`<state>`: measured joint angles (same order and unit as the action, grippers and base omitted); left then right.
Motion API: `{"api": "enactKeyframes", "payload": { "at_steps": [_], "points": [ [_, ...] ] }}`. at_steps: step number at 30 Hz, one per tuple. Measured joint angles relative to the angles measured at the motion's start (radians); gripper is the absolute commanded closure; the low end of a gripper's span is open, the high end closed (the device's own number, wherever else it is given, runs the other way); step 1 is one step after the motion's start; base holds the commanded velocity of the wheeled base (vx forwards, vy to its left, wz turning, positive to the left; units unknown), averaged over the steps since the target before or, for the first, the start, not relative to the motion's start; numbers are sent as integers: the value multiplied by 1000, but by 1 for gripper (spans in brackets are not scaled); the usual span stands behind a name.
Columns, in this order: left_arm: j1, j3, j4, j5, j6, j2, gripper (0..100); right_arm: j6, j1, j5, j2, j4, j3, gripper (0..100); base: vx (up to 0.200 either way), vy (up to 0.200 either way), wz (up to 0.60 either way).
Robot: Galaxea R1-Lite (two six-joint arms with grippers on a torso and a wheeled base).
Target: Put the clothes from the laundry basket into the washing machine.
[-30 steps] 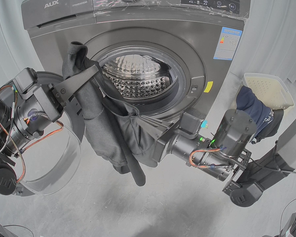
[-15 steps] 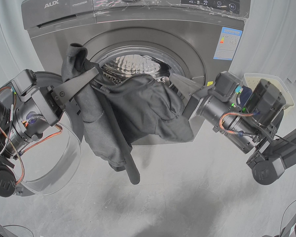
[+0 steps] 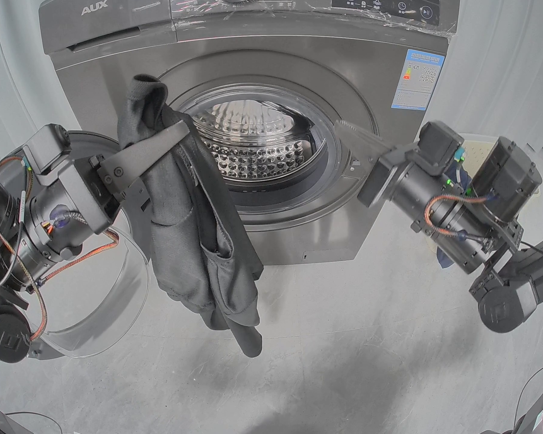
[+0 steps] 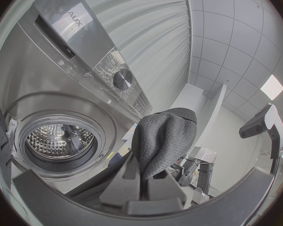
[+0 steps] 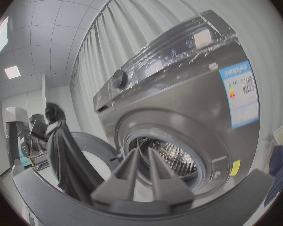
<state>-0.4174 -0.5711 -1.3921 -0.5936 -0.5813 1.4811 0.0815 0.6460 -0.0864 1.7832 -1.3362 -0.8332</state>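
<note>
A: Where is the dark grey knitted garment (image 3: 187,236)?

B: It hangs from the left claw (image 3: 178,137), in front of the grey front-loading washing machine (image 3: 295,61) and at the left edge of its round opening. The upper end is bunched above the fingers. The rest drops in long folds and hangs free over the pale grey floor (image 3: 344,345).

A: How does that claw hold it?

B: It is clamped on the cloth. The left wrist view shows the fabric pinched between the two pads.

A: And the right claw (image 5: 143,154)?

B: It is held to the right of the opening and points towards it. Its fingers stand a narrow gap apart with nothing between them, well apart from the grey garment.

A: How does the machine stand?

B: Its clear round door (image 3: 90,296) is swung open to the left, behind the left arm. The shiny perforated steel drum (image 3: 253,134) is in plain view through the opening.

A: What about the basket?

B: The cream perforated plastic laundry basket (image 3: 479,150) sits to the right of the machine, mostly behind the right arm. A navy blue garment (image 5: 278,170) drapes over its near side.
</note>
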Motion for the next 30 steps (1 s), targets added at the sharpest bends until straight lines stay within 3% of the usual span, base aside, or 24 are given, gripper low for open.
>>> {"api": "enactKeyframes", "payload": {
  "at_steps": [12,21,28,29,30],
  "points": [
    [-3,-4,0,6,-1,7,100,-3,174,-54,21,-9,183,0,0,0,0],
    [0,-4,0,8,-1,9,100,-4,232,-55,78,-25,204,0,0,0,0],
    [0,-2,0,12,-1,9,100,-2,242,-52,140,-38,153,0,0,0,0],
    [0,-2,0,12,-1,9,100,-1,240,-51,148,-39,143,100,0,0,0],
    [0,-2,0,12,-1,9,100,-1,238,-50,157,-40,131,100,0,0,0]
  ]
}}
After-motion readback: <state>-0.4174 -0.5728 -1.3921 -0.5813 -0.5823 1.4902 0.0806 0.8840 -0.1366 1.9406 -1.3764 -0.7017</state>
